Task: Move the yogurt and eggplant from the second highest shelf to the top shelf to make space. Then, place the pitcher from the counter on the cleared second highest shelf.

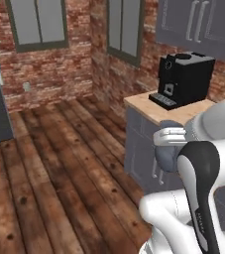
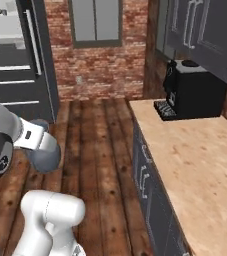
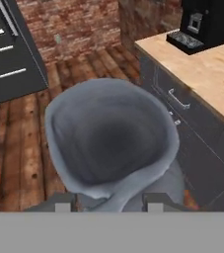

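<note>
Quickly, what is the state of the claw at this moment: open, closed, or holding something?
Claw: closed on the pitcher, carried above the wooden floor, off the counter.

The white arm is folded high, its elbow bent and the forearm reaching out level. The gripper (image 3: 106, 201) points forward, its two dark fingertips (image 3: 64, 202) closed at 6 o'clock against the pitcher (image 3: 111, 143), carried off the ground.

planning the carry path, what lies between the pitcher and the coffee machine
In the hand view, bare light-wood counter and its grey cabinet front lie between the held pitcher and the black coffee machine; nothing stands on that stretch.
</note>
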{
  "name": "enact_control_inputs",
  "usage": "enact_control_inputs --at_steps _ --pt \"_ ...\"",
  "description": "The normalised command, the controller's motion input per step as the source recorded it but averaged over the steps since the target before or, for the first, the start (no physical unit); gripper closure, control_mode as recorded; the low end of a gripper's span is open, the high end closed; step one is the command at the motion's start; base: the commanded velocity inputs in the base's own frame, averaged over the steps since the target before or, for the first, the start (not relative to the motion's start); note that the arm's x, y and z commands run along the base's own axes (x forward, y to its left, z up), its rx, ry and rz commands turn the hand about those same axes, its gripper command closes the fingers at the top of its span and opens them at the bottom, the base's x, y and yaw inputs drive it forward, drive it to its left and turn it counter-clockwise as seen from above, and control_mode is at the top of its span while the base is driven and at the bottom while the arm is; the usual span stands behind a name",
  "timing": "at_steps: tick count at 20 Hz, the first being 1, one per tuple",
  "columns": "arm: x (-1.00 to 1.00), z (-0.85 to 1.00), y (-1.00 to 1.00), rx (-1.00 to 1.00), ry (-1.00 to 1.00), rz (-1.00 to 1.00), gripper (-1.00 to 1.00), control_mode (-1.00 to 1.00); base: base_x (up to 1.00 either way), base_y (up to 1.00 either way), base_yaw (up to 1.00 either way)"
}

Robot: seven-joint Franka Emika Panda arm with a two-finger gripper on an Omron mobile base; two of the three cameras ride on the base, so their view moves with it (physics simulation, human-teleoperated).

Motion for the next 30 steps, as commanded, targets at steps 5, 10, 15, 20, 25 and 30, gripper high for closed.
enact_control_inputs --at_steps 5,10,15,20,25,30 --pt "0.00 0.00 0.00 0.00 0.00 0.00 1.00 1.00 0.22 0.59 0.64" --pt "0.00 0.00 0.00 0.00 0.00 0.00 1.00 1.00 0.76 0.35 0.56" --pt "0.00 0.00 0.00 0.00 0.00 0.00 1.00 1.00 1.00 0.27 0.45" --pt "0.00 0.00 0.00 0.00 0.00 0.00 1.00 1.00 1.00 0.26 0.34" --pt "0.00 0.00 0.00 0.00 0.00 0.00 1.00 1.00 1.00 0.34 0.23" --pt "0.00 0.00 0.00 0.00 0.00 0.00 1.00 1.00 1.00 0.45 0.03"
